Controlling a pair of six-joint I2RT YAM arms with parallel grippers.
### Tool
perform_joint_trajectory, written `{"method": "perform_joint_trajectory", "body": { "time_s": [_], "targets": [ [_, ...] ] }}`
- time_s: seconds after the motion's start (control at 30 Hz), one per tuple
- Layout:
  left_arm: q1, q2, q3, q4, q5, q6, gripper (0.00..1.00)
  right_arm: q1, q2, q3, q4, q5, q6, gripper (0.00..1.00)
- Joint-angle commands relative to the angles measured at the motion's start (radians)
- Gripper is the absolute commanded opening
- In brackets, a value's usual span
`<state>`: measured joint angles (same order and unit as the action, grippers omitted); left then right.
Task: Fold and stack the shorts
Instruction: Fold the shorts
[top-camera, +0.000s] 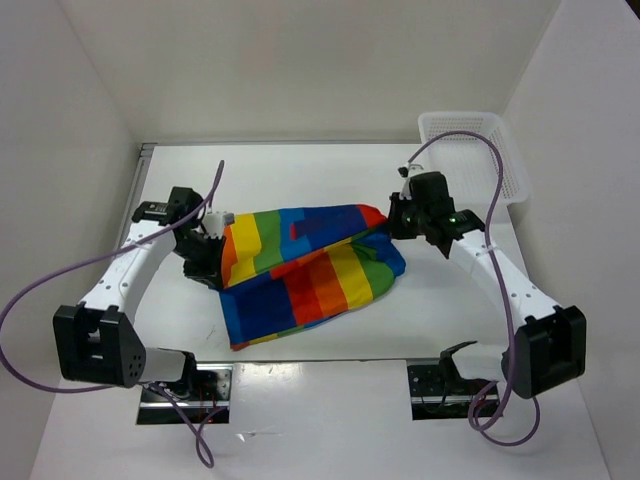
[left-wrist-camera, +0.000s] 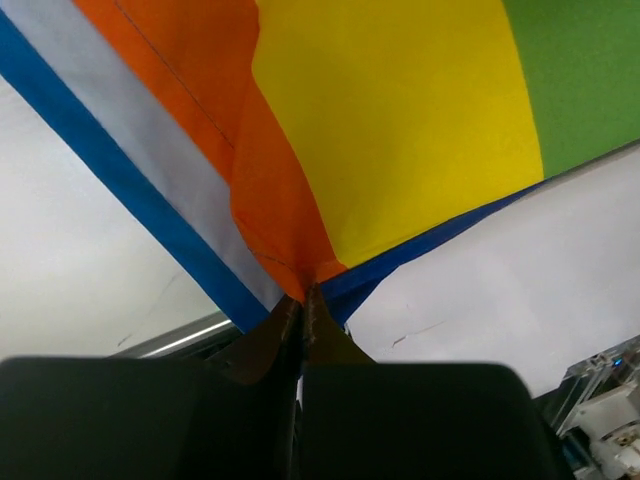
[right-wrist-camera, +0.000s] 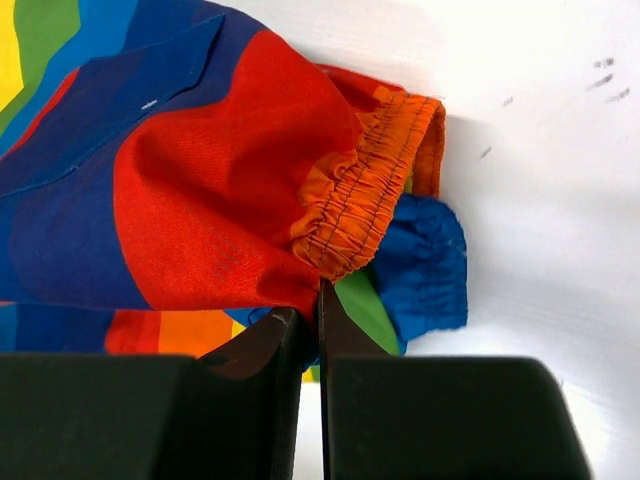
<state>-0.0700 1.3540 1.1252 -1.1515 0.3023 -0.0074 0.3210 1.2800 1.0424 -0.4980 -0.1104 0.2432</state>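
Left gripper (left-wrist-camera: 303, 300) pinches the shorts (top-camera: 310, 270). Right gripper (right-wrist-camera: 312, 300) sits barely parted at their waistband, grip unclear. White basket (top-camera: 460, 118) occupies the tabletop's (top-camera: 300, 175) far-right corner.

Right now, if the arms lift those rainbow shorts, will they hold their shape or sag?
Probably sag: the shorts drape in folds from the left pincer. Likely light, since the cloth looks thin. The gathered waistband may bunch.

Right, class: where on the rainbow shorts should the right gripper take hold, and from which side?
Probably the gathered elastic waistband at the shorts' right end, coming in from the right. There the cloth bunches into a thick ridge whose edge faces the right gripper, giving more bite than the flat panels.
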Motion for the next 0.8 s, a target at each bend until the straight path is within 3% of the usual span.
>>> {"method": "perform_joint_trajectory", "body": {
  "time_s": [0.0, 0.1, 0.23, 0.37, 0.5, 0.53, 0.6, 0.67, 0.77],
  "targets": [
    [-0.046, -0.027, -0.022, -0.126, -0.086, 0.007, 0.00, -0.011, -0.051, 0.001, -0.062, 0.064, 0.021, 0.10],
    [-0.126, -0.064, -0.050, -0.143, -0.123, 0.007, 0.00, -0.011, -0.064, 0.010, -0.118, 0.054, 0.021, 0.10],
    [-0.247, -0.108, -0.096, -0.143, -0.164, 0.007, 0.00, 0.038, -0.073, -0.001, -0.201, 0.147, 0.036, 0.20],
    [-0.324, -0.154, -0.105, -0.132, -0.155, 0.007, 0.06, 0.082, -0.123, 0.050, -0.237, 0.204, 0.045, 0.64],
    [-0.376, -0.196, -0.114, -0.114, -0.155, 0.007, 0.09, 0.082, -0.275, 0.076, -0.222, 0.235, 0.034, 0.75],
    [-0.385, -0.196, -0.114, -0.114, -0.155, 0.007, 0.17, 0.082, -0.339, 0.076, -0.197, 0.235, 0.022, 0.78],
    [-0.398, -0.196, -0.123, -0.105, -0.155, 0.007, 0.39, 0.082, -0.358, 0.085, -0.115, 0.169, 0.011, 0.73],
    [-0.409, -0.184, -0.123, -0.105, -0.155, 0.007, 0.51, 0.102, -0.308, 0.085, -0.073, 0.126, 0.030, 0.66],
    [-0.418, -0.184, -0.113, -0.097, -0.169, 0.007, 0.56, 0.215, -0.129, 0.105, -0.019, 0.155, 0.061, 0.54]
  ]
}}
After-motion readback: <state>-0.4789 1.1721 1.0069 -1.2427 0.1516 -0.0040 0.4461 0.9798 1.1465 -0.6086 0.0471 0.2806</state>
